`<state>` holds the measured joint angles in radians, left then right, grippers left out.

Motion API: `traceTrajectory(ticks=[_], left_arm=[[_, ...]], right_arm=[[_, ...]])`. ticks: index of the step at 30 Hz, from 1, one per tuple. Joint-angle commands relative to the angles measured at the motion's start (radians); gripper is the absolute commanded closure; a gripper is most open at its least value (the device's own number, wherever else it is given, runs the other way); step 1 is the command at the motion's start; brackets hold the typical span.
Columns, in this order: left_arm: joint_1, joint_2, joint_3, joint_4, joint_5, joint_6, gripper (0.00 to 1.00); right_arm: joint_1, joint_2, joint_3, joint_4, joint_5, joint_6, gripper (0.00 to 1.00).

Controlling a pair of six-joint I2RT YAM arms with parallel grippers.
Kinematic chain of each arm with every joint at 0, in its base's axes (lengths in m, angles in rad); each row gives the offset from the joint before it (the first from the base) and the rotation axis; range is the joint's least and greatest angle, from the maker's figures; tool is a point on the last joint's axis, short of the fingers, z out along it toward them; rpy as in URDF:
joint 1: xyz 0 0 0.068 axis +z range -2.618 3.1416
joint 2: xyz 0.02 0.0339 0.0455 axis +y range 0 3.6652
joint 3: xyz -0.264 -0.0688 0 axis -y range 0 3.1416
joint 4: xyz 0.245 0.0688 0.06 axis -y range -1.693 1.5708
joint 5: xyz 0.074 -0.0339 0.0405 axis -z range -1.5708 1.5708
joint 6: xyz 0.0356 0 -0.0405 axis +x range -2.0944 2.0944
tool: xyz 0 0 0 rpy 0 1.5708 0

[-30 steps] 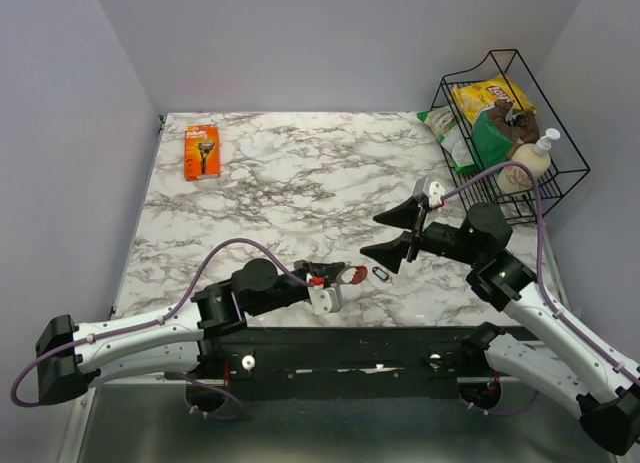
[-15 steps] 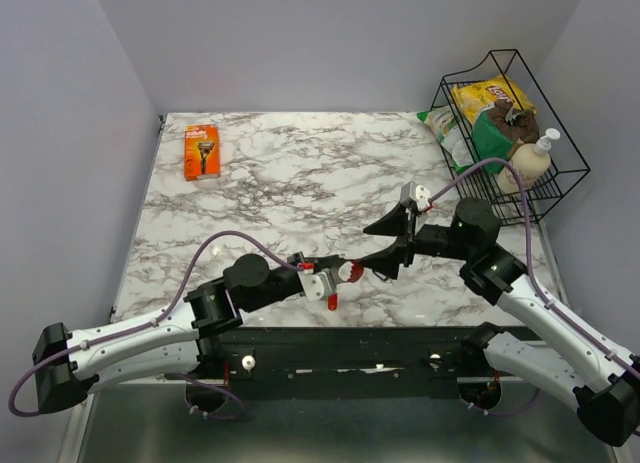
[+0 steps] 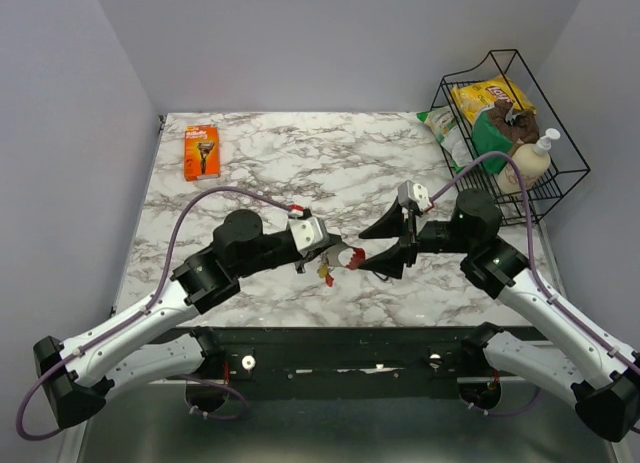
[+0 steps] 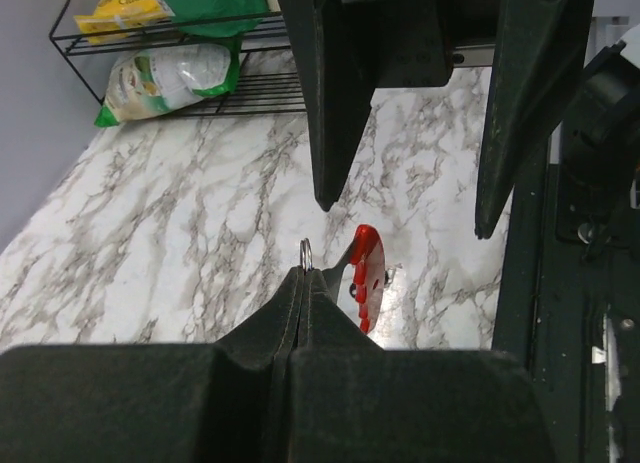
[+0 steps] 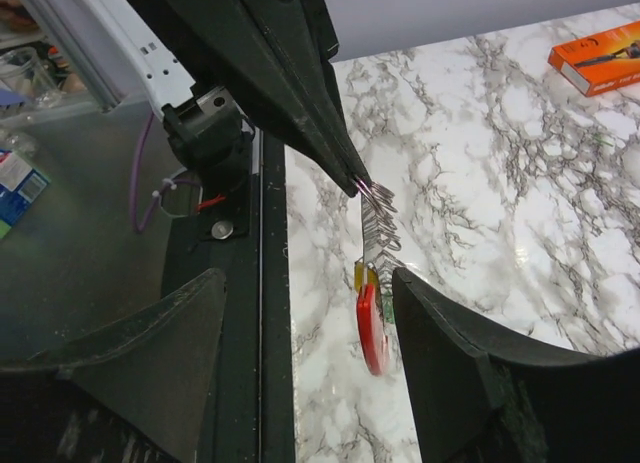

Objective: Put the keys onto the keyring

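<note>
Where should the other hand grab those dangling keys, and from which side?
Probably the red tag, lowest on the keys, from the side opposite the left hand: that hand pinches the top ring, leaving the tag hanging free.

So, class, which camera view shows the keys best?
The right wrist view: the keys hang full length from the left fingers, red tag lowest. The left wrist view shows little but the red tag; the top view shows a tiny cluster.

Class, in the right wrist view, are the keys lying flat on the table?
No, the keys hang in the air, pinched at the top by the left hand with its tips closed.
</note>
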<state>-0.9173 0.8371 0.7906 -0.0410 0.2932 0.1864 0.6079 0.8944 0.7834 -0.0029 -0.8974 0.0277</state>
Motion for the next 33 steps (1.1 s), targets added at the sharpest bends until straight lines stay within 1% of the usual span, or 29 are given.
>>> traceTrajectory(ticks=[1,4,5,10,16,20,23,28,29,31,32,33], left_arm=[[0.020,0.084,0.113,-0.164,0.150,-0.077,1.00],[0.028,0.123,0.165,-0.220,0.204,-0.085,1.00],[0.032,0.129,0.176,-0.235,0.214,-0.084,1.00],[0.051,0.140,0.231,-0.306,0.244,-0.074,1.00],[0.058,0.148,0.246,-0.324,0.277,-0.067,1.00],[0.060,0.163,0.254,-0.327,0.291,-0.059,1.00],[0.060,0.166,0.256,-0.326,0.300,-0.061,1.00],[0.060,0.166,0.253,-0.310,0.305,-0.061,1.00],[0.060,0.166,0.252,-0.310,0.305,-0.061,1.00],[0.060,0.166,0.249,-0.304,0.304,-0.061,1.00],[0.060,0.165,0.249,-0.301,0.299,-0.061,1.00],[0.060,0.165,0.248,-0.298,0.299,-0.062,1.00]], right_arm=[[0.006,0.027,0.054,-0.023,-0.058,-0.018,0.28],[0.006,0.049,0.069,-0.019,-0.064,-0.018,0.33],[0.004,0.052,0.071,-0.020,-0.063,-0.046,0.34],[0.006,0.064,0.071,-0.026,-0.063,-0.058,0.38],[0.007,0.086,0.071,-0.029,-0.095,-0.058,0.44],[0.006,0.120,0.083,-0.029,-0.109,-0.060,0.53],[0.007,0.130,0.085,-0.026,-0.106,-0.061,0.55],[0.012,0.149,0.093,-0.026,-0.120,-0.057,0.69],[0.010,0.152,0.093,-0.026,-0.123,-0.055,0.75],[0.012,0.159,0.096,-0.028,-0.133,-0.055,0.81],[0.010,0.161,0.097,-0.031,-0.135,-0.055,0.84],[0.012,0.163,0.099,-0.032,-0.135,-0.060,0.84]])
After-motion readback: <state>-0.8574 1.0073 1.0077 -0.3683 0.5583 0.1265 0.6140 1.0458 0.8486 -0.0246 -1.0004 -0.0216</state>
